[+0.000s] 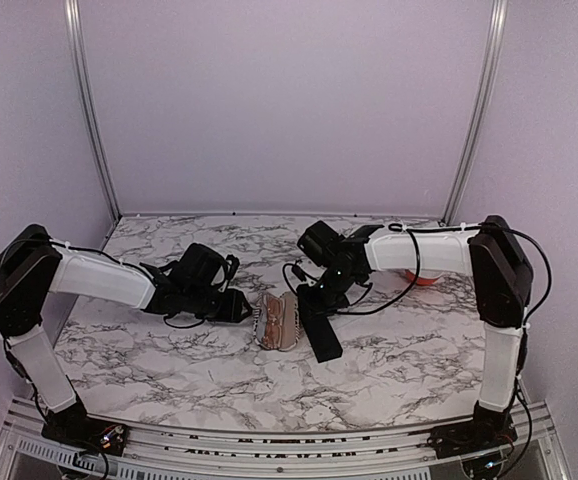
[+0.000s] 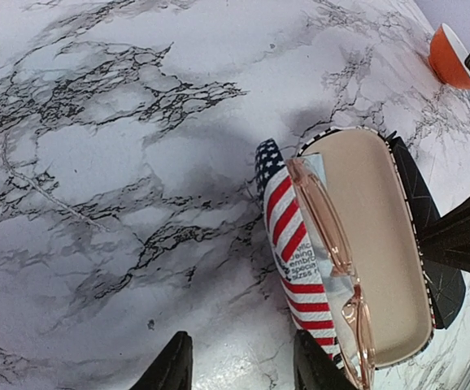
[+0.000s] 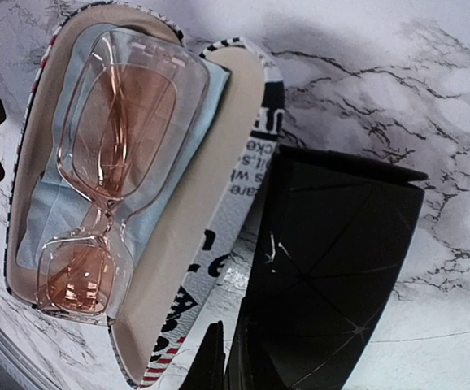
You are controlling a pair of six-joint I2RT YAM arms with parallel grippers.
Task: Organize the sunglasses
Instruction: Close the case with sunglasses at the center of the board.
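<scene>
A pair of sunglasses point(image 3: 121, 162) with a clear translucent frame and pinkish lenses lies on a pale blue cloth inside the open stars-and-stripes case point(image 3: 235, 211). The sunglasses point(image 2: 332, 244) also show in the left wrist view, in the striped case point(image 2: 288, 219). My left gripper point(image 2: 243, 366) is open just left of that case, over bare marble, with its right finger close to the striped side. My right gripper point(image 3: 225, 366) has its fingers almost together at the near-left edge of the black case point(image 3: 341, 260). Whether that edge is pinched does not show. From above, both grippers point(image 1: 241, 306) point(image 1: 314, 298) flank the cases point(image 1: 287, 335).
The black case point(image 1: 322, 335) lies right against the patterned one. An orange bowl point(image 1: 424, 279) sits behind the right forearm, also seen in the left wrist view as the orange bowl point(image 2: 450, 57). The marble table point(image 1: 169, 350) is walled at the back and sides.
</scene>
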